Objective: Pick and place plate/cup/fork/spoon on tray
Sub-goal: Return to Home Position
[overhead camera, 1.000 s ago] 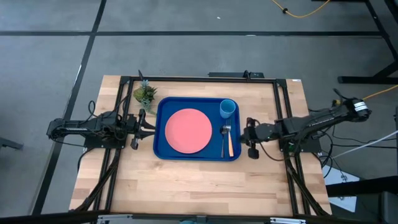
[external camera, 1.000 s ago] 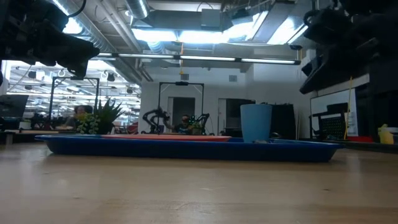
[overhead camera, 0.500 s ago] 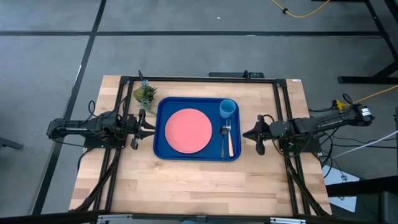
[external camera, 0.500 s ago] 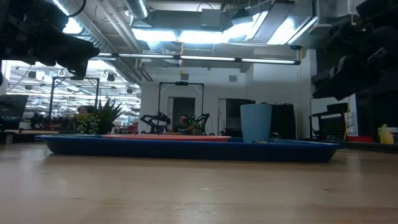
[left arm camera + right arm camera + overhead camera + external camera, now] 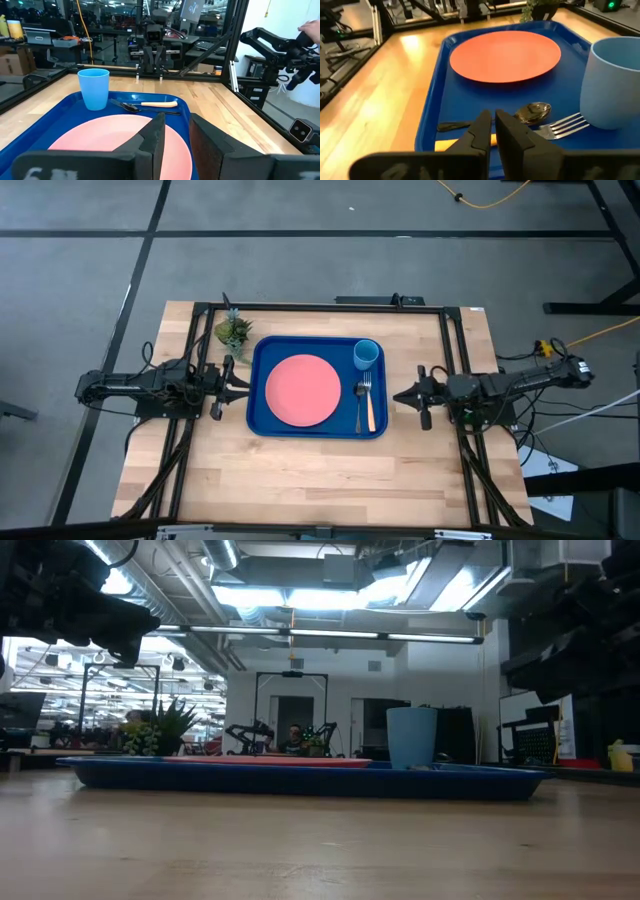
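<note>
Right gripper [image 5: 398,395] has drawn back from the right rim of the tray [image 5: 256,418] since a second ago, when it sat lower toward the near side and closer in; it now hangs level with the cutlery and clear of the rim. Nothing on the tray has shifted, and the left gripper [image 5: 244,386] waits just off the tray's left rim as it did before.

Seen from its own wrist, the right gripper's fingers are pressed nearly together with nothing between them. The left gripper's fingers stand a little apart, the plate [image 5: 302,390] showing through the gap.

All four pieces lie on the tray: the plate left of centre, the cup [image 5: 366,354] in the far right corner, and the fork [image 5: 371,412] along the right side with the spoon [image 5: 359,408] just beside it on its left. Both lie with their long axes running near to far, tines and bowl toward the cup.

From the right gripper the cutlery is directly to the left, so a retreat to the right should carry it straight away from them. The placing looks finished; only the homing seems left.
</note>
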Action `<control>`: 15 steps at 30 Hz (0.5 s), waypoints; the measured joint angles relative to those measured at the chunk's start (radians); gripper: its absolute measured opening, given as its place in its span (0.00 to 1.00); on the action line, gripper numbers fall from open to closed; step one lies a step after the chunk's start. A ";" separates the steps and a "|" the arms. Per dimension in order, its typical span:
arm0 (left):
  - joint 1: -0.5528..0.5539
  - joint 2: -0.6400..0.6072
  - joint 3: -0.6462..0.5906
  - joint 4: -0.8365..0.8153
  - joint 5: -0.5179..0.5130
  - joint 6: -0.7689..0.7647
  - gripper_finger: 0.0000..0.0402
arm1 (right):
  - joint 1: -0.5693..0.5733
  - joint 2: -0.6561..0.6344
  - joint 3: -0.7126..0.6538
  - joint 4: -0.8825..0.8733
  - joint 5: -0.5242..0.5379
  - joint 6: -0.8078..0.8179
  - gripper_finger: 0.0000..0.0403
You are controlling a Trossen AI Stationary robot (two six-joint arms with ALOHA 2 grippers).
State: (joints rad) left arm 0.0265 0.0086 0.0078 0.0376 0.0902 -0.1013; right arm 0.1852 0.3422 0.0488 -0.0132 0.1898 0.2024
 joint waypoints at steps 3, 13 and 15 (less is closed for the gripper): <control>0.000 0.000 0.000 0.000 0.000 0.000 0.20 | 0.001 -0.043 -0.023 0.009 -0.003 -0.001 0.07; 0.000 0.000 0.000 0.000 0.000 0.000 0.20 | 0.013 -0.123 -0.024 0.017 -0.008 -0.001 0.07; 0.000 0.000 0.000 0.000 0.000 0.000 0.20 | -0.007 -0.158 -0.024 0.016 -0.012 -0.001 0.07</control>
State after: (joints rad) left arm 0.0261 0.0086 0.0078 0.0376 0.0902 -0.1013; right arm 0.1786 0.1838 0.0250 0.0025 0.1780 0.2012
